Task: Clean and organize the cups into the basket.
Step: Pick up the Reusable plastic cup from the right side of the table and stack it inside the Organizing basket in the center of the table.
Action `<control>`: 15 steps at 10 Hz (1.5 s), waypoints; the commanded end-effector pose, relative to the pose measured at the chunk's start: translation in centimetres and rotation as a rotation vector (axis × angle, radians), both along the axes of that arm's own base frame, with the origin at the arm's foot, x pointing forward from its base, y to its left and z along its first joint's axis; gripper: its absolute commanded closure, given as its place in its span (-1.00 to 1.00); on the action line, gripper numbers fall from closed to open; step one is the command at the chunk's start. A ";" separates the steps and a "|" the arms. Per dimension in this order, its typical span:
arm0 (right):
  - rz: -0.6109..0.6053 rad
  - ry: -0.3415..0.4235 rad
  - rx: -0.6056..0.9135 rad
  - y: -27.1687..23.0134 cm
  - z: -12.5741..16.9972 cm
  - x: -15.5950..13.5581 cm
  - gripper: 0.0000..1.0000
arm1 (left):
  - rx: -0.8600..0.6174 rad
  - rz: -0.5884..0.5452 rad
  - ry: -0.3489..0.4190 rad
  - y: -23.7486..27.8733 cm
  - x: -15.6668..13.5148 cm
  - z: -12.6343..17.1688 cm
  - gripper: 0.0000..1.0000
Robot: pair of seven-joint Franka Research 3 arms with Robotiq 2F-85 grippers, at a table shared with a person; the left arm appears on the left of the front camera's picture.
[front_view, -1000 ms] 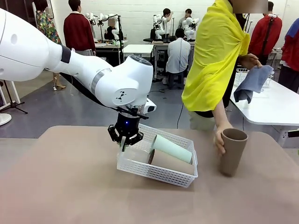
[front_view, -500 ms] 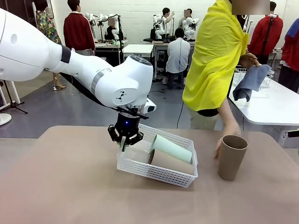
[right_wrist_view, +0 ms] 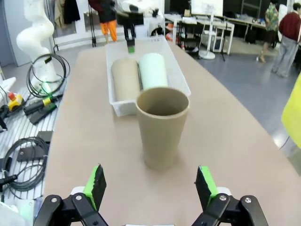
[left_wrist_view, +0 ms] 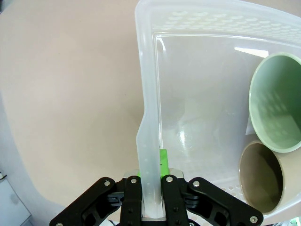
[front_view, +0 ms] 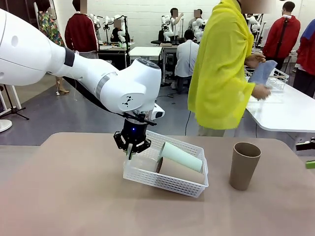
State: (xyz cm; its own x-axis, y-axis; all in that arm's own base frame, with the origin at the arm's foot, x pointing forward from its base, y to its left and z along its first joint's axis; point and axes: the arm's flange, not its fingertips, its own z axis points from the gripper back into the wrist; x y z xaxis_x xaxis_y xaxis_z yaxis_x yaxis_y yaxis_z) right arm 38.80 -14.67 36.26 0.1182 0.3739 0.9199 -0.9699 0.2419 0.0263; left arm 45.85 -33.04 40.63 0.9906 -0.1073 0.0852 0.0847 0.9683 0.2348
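My left gripper (front_view: 130, 150) is shut on the left rim of the white lattice basket (front_view: 165, 186), which sits tilted with that end raised. Its fingers pinch the rim (left_wrist_view: 146, 94) in the left wrist view. Inside lie a mint green cup (front_view: 181, 156) and a brown cup (front_view: 179, 172), side by side, mouths toward my left gripper (left_wrist_view: 150, 181). Another brown cup (front_view: 244, 165) stands upright on the table to the basket's right. My right gripper (right_wrist_view: 150, 186) is open and low over the table, short of that upright cup (right_wrist_view: 162, 127), with the basket (right_wrist_view: 181, 77) beyond.
A person in a yellow top (front_view: 221, 73) stands at the table's far edge, turned toward a white side table (front_view: 285, 110) and holding a blue-grey cloth (front_view: 262, 73). Cables and gear (right_wrist_view: 33, 108) lie beside the table in the right wrist view.
The person's hand has let go of the upright brown cup and drawn back, and the person has turned toward the side table. My left arm has not moved; my right gripper has moved a little lower.
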 end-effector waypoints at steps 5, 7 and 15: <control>0.034 0.063 -0.056 6.7 -6.3 5.9 -1.00 | 0.008 -0.008 -0.007 0.0 -0.2 -0.1 1.00; -0.012 0.059 -0.056 7.0 -6.7 6.5 -1.00 | 0.008 -0.008 -0.007 0.0 -0.2 -0.1 1.00; 0.051 0.082 -0.078 7.6 -6.9 5.8 -1.00 | 0.008 -0.008 -0.007 0.0 -0.2 -0.1 1.00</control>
